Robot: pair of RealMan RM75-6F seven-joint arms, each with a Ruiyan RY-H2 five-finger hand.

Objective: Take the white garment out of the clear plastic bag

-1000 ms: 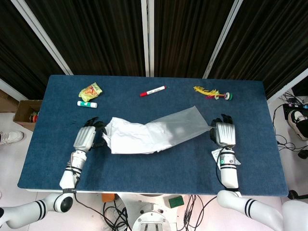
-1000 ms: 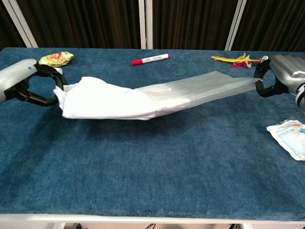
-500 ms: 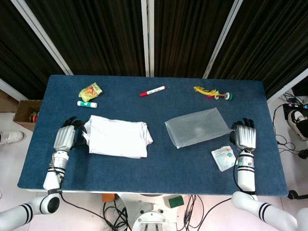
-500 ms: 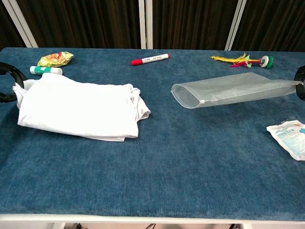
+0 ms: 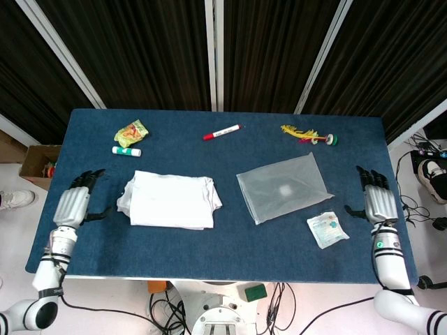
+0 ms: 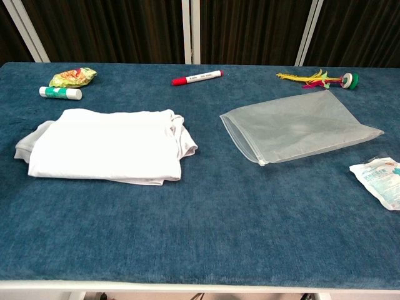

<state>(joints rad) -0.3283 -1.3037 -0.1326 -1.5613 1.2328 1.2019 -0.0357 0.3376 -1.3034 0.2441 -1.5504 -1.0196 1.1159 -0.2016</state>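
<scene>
The left hand (image 5: 72, 204) and right hand (image 5: 378, 202) hung over the table's left and right sides, fingers spread and empty. The white garment (image 5: 171, 200) lay left of centre on the desk (image 5: 223, 244), well apart from the flattened clear plastic bag (image 5: 283, 187); the task looked done.

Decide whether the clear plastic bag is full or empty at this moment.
Empty. The clear plastic bag lies flat on the table, blue cloth showing through it, while the white garment lies folded apart from it.
</scene>
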